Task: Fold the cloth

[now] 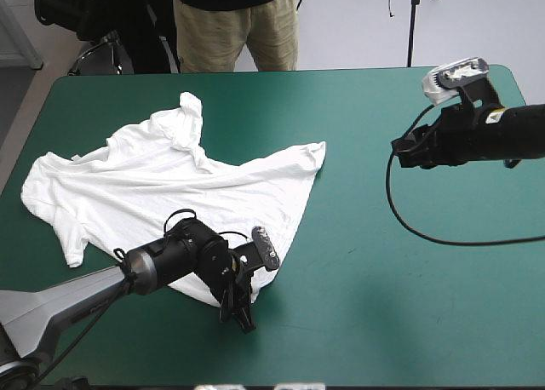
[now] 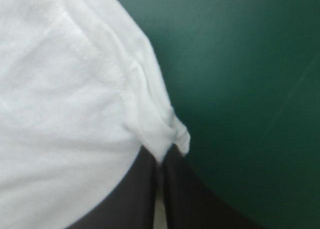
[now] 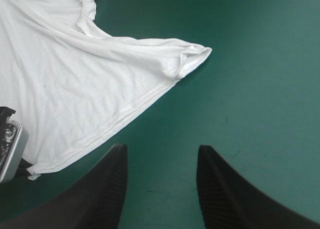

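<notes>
The white T-shirt [image 1: 162, 186] lies spread, rumpled toward its far side, over the left half of the teal-green table [image 1: 392, 313]. The left gripper [image 2: 161, 158] pinches the shirt's near corner, black fingers all but closed on the hem, apparently ready to carry it across for a fold. The right gripper [image 3: 162, 154] hovers partly open at far right, clear of the cloth.

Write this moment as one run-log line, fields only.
T-shirt: spread, creased | left gripper: shut on near hem corner | right gripper: open, above bare table beside shirt
</notes>
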Action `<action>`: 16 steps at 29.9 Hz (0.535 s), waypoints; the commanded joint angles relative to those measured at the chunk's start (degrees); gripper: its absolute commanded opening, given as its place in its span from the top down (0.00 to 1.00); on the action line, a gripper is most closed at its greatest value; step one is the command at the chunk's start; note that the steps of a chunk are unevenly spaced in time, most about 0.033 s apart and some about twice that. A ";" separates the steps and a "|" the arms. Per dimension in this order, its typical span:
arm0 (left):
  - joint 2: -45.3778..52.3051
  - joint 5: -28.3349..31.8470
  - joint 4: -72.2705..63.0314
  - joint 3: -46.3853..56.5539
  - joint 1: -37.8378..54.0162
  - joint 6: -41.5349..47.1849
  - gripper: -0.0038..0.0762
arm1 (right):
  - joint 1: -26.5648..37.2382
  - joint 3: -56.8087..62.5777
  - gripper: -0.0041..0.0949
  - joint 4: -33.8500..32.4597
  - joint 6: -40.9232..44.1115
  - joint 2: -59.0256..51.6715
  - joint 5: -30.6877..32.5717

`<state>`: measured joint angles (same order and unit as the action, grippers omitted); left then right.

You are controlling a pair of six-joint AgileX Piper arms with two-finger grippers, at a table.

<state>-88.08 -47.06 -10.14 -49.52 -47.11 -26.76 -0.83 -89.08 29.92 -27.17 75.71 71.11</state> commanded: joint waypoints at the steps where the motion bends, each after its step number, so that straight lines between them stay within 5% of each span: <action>1: -1.71 -4.94 -9.34 1.12 -1.10 1.38 0.97 | 0.14 -1.36 0.51 3.83 -1.86 4.23 -3.65; 7: -1.71 -7.11 -8.82 1.12 -1.10 2.93 0.97 | -1.47 -2.68 0.47 7.65 -4.64 15.76 -5.09; 16: -1.71 -6.60 -8.93 1.12 -1.10 4.39 0.97 | -11.71 -13.93 0.46 -4.20 0.05 31.66 -14.48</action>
<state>-88.32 -47.88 -10.08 -49.94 -47.11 -24.29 -10.77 -97.48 27.91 -28.94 106.39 59.91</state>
